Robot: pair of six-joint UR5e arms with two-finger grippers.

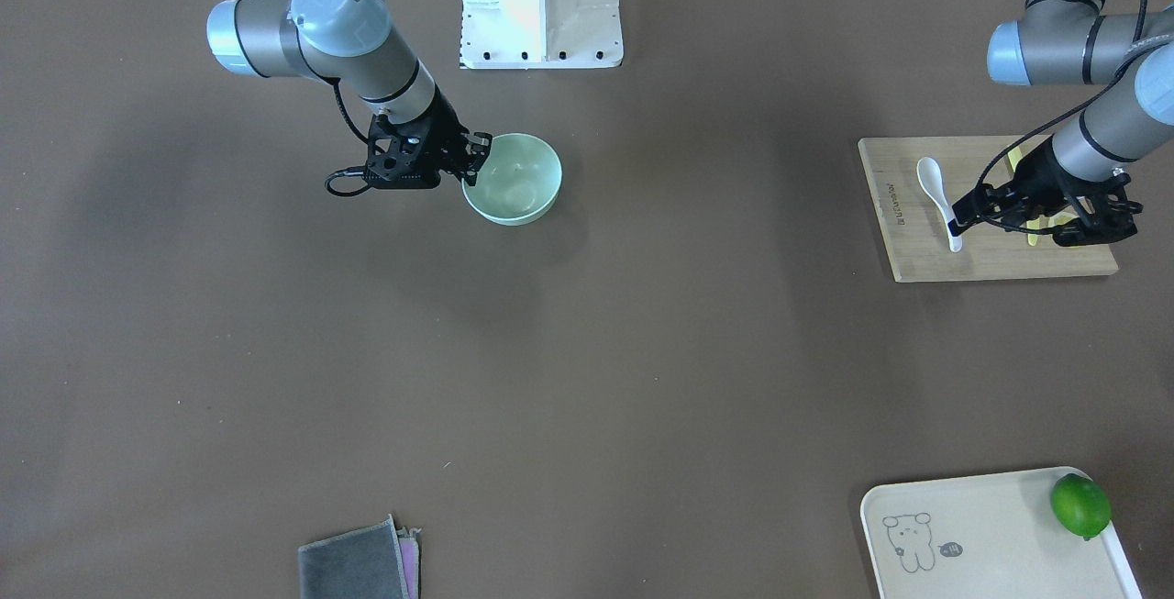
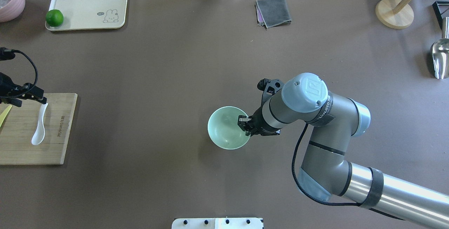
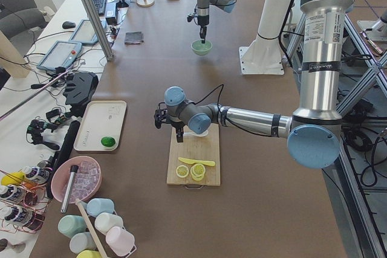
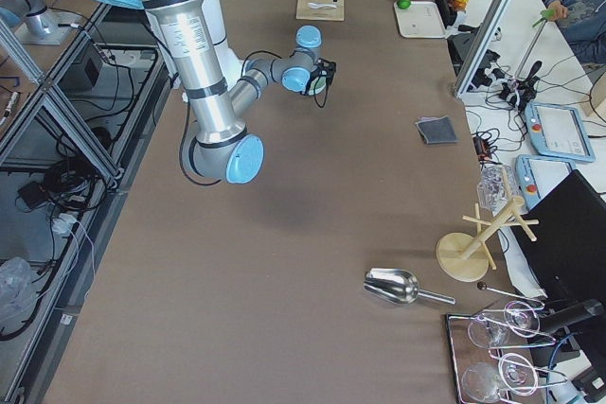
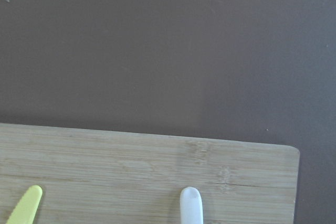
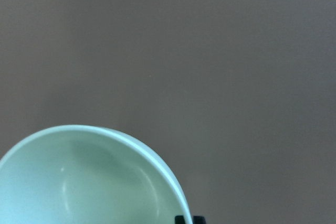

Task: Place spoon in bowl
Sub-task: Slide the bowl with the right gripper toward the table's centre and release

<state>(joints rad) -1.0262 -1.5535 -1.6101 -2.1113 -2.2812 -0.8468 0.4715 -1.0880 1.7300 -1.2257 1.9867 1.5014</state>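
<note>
The likeliest trouble is at the small white soup spoon (image 1: 935, 186). It lies flat on the pale bamboo cutting board (image 1: 917, 255) at the right of the front-facing view, scoop toward the top of the frame and handle toward the bottom. The left gripper (image 1: 957, 230) sits right at the handle's end. A pinch there would catch only the tip, so the smooth, thick handle could squirt out, or the heavier scoop could swing down and twist loose in the lift.

The slim pale yellow knife (image 5: 25, 205) lies near the spoon on the same board and could be nudged. The carry also looks long, because the round mint-green bowl (image 1: 527, 179) is held well apart above the brown table (image 1: 642, 351), upper left of centre, so a drop short of it is possible. The right gripper (image 1: 471, 159) is at the left side of the bowl's rim, and any jolt there could slide or tip the bowl.

The left arm enters from the upper right, its forearm sloping down over the board with the fingers aimed at the handle. Its jaws are not yet closed on the handle. The right arm comes from the upper left with its wrist bent down onto the rim, and it pinches the bowl's wall.
</note>
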